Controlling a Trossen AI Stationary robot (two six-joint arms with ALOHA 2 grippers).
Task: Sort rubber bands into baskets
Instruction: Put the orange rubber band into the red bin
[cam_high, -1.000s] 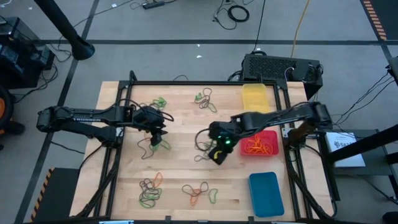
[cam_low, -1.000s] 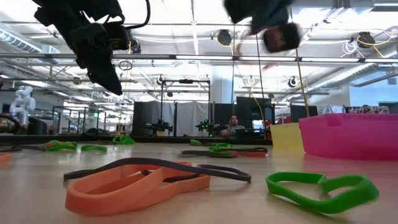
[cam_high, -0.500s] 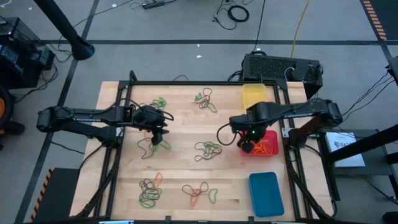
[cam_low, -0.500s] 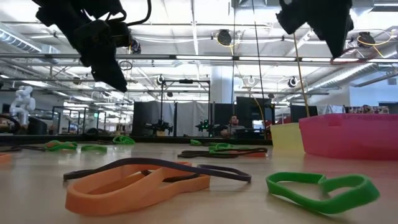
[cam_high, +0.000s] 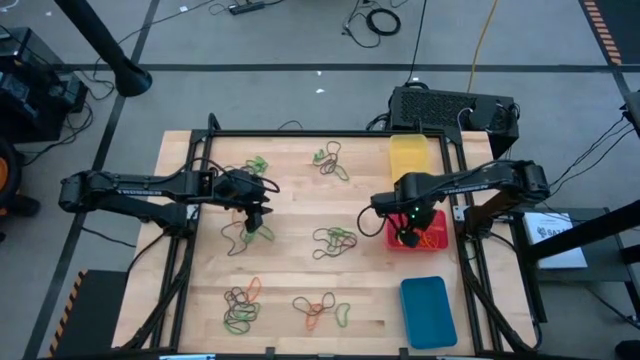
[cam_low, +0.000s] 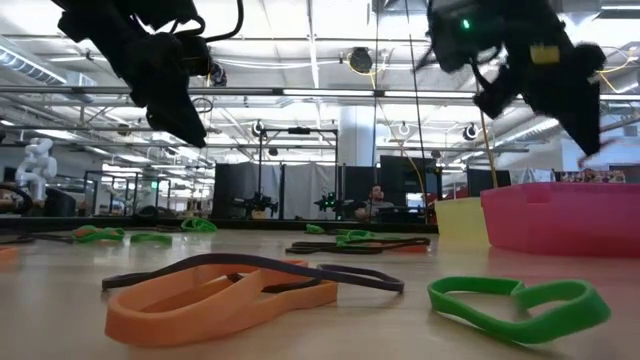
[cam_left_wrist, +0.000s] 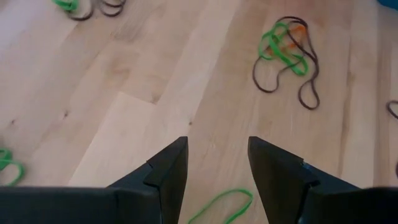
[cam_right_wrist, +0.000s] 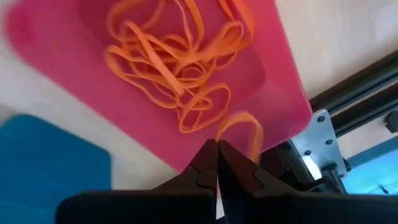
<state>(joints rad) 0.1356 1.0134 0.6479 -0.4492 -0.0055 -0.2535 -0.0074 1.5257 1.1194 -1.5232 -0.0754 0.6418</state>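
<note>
A: While the right gripper (cam_right_wrist: 217, 163) hangs over the red basket (cam_high: 396, 240), its fingers are pressed fully together, pinching an orange band (cam_right_wrist: 238, 126) that loops up from the tips. Only the right wrist view shows this; below lies the heap of orange bands (cam_right_wrist: 180, 68) already in that basket, with the blue basket (cam_right_wrist: 43, 155) beside it.

B: High view?

A: It places the gripper (cam_high: 405, 232) above the red basket's left part but hides the pinched band. The yellow basket (cam_high: 411, 157) sits beyond the red one, the blue one (cam_high: 428, 311) nearer the front edge. Loose clusters of bands remain on the table (cam_high: 290, 190): a mixed one at centre (cam_high: 334, 239), two near the front (cam_high: 240, 303), two near the far edge (cam_high: 328, 160).

B: Left arm?

A: The left gripper (cam_high: 255, 215) hovers above the board at left centre, fingers (cam_left_wrist: 168, 168) partly open, holding nothing. Its wrist view shows a green band (cam_left_wrist: 221, 204) on the wood between the fingertips and a green-and-dark tangle (cam_left_wrist: 287, 53) farther off.

B: Low view?

A: An orange and dark band (cam_low: 220, 290) and a green band (cam_low: 515, 305) fill the foreground; the red basket's wall (cam_low: 560, 215) blocks its contents.

B: Versus earlier?

A: One second ago the right gripper was over the centre cluster; it has since crossed to the red basket. The left arm has stayed put.
</note>
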